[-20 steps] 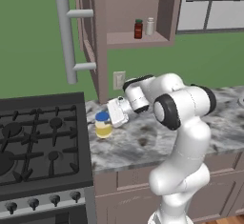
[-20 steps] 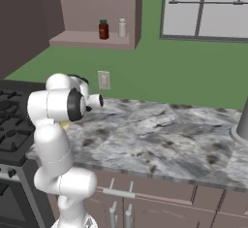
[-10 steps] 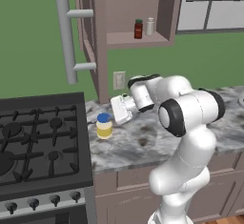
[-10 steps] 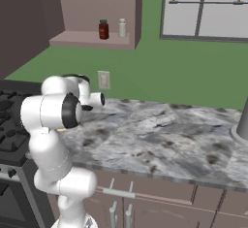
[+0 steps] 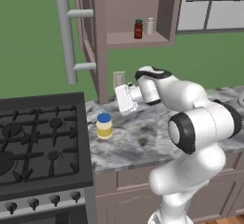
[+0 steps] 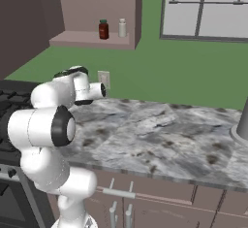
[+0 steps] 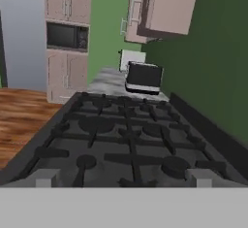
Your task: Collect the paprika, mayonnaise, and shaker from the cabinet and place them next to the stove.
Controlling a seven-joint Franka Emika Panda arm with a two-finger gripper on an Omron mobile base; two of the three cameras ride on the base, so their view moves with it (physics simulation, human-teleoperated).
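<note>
Left base view, left to right: stove (image 5: 43, 137) takes the left side, black grates and burners, row of dark knobs along its front edge. Marble counter (image 5: 143, 144) starts right at the stove's right edge. Mayonnaise (image 5: 104, 126) stands upright on the counter's left end, just beside the stove, blue lid up, nothing touching it. Cabinet (image 5: 133, 18) above, door swung open with its long grey bar handle (image 5: 66, 39) out to the left. On the cabinet shelf, toward the right end: paprika (image 5: 138, 29) on the left, shaker (image 5: 150, 26) just beside it on the right, both upright, near the shelf's front edge.

Gripper (image 5: 119, 99) hangs above the counter's back-left corner, near the wall outlet (image 5: 119, 79), up and to the right of the mayonnaise and clear of it. Fingers point left toward the stove. Jaws spread wide, nothing between them. Paprika and shaker sit well above the gripper, apart from it.

Right base view: arm at left, cabinet shelf upper left with paprika (image 6: 103, 29) then shaker (image 6: 122, 27), counter (image 6: 160, 135) running right.

Hand view: looks along the stove (image 7: 126, 139) top, grates and burners from the near edge back; a toaster (image 7: 143, 76) on the counter beyond the stove's far edge.
</note>
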